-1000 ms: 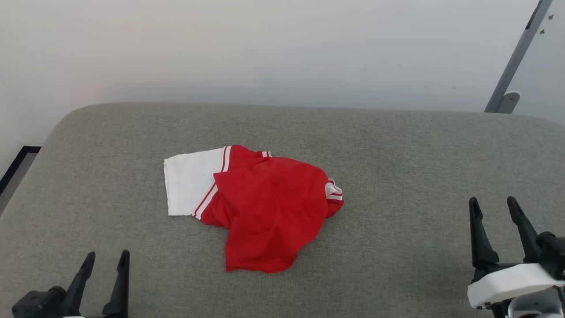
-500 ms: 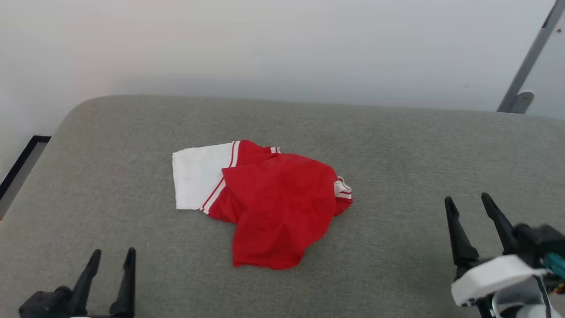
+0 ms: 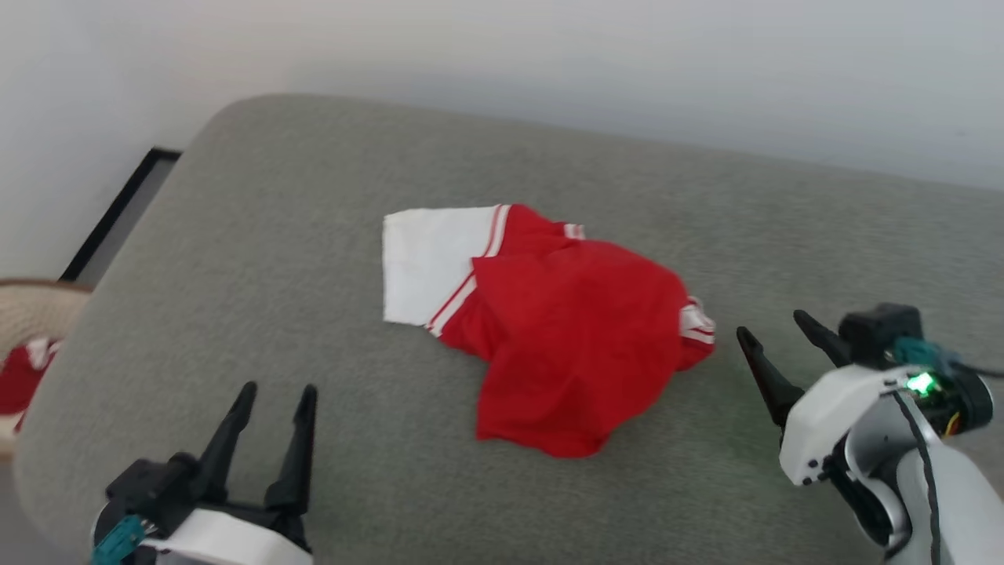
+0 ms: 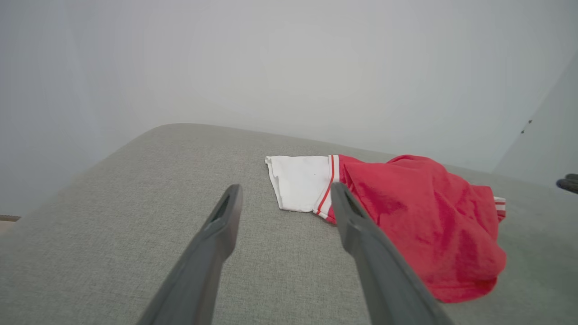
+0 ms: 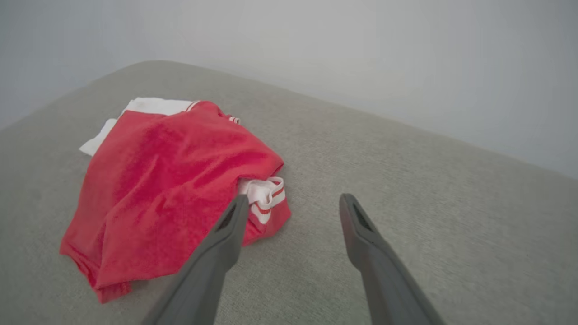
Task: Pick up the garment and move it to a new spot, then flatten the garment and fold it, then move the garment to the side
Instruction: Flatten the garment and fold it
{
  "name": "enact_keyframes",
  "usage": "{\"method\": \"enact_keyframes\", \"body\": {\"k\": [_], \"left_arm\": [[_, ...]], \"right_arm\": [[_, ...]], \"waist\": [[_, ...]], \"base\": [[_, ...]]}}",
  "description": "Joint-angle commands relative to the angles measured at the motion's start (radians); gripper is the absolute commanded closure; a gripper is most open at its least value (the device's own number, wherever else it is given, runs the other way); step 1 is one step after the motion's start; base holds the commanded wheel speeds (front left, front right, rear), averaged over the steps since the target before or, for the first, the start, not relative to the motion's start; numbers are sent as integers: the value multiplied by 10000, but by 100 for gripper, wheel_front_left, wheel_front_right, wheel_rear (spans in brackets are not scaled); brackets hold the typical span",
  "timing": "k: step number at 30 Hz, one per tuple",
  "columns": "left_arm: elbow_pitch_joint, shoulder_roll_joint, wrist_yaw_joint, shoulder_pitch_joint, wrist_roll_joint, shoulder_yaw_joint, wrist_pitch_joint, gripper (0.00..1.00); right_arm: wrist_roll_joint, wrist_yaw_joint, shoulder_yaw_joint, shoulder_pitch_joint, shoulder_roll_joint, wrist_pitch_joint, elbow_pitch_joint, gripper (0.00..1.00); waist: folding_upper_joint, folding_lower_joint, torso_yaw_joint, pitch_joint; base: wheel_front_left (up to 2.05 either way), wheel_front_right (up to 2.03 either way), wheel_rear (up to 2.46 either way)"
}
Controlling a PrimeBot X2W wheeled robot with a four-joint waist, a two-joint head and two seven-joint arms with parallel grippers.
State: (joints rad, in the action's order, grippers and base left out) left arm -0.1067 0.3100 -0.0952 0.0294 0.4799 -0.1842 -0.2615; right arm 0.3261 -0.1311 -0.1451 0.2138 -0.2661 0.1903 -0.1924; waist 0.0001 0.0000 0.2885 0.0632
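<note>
Grey fabric-like table top against a plain pale wall [image 3: 549, 63]. Your garment [image 3: 572, 337], the red jersey tee, sits crumpled about mid-table, with one white sleeve [image 3: 427, 263] lying flat on the left-arm side. Your left gripper [image 3: 279, 388] hovers near the front edge, jaws spread wide, nothing in them. Your right gripper [image 3: 770, 324] is just beside the shirt's striped cuff [image 3: 696, 323], also wide and empty. Off the table's left end there's maybe a basket [image 3: 31, 314], too blurry to call.
</note>
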Motion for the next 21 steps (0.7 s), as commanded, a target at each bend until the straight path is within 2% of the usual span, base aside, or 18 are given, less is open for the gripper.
{"method": "enact_keyframes", "body": {"k": [1, 9, 17, 18, 19, 20, 21], "left_arm": [[-29, -81, -57, -211, -83, -84, -45, 0], [-242, -426, -196, -713, -119, -477, -45, 0], [-471, -729, -282, -1045, -67, -536, -47, 0], [-506, -741, -295, -1074, -70, -533, -46, 0], [-533, -762, -307, -1102, -68, -522, -47, 0], [-559, -780, -318, -1115, -71, -506, -47, 0], [-594, -805, -326, -1121, -63, -484, -47, 0]], "right_arm": [[100, 7, -167, 297, -140, 239, -223, 0], [705, 7, -1154, 1552, -749, 1858, -1625, 0], [731, 7, -1616, 2635, -744, 3215, -3548, 0], [681, 5, -1837, 2732, -769, 3405, -3740, 4], [711, 5, -2001, 2826, -787, 3537, -3902, 55], [802, 5, -2098, 2918, -781, 3627, -4036, 92], [816, 7, -2245, 3012, -820, 3767, -4140, 100]], "waist": [[-1, 0, 488, 412], [-1, 0, 1382, 993], [-1, 0, 1875, 1385], [-1, 0, 1898, 1402], [-1, 0, 1909, 1418], [-1, 0, 1911, 1427], [-1, 0, 1910, 1427]], "base": [[0, 0, 0], [0, 0, 0], [0, 0, 0], [0, 0, 0], [0, 0, 0], [0, 0, 0], [0, 0, 0]]}}
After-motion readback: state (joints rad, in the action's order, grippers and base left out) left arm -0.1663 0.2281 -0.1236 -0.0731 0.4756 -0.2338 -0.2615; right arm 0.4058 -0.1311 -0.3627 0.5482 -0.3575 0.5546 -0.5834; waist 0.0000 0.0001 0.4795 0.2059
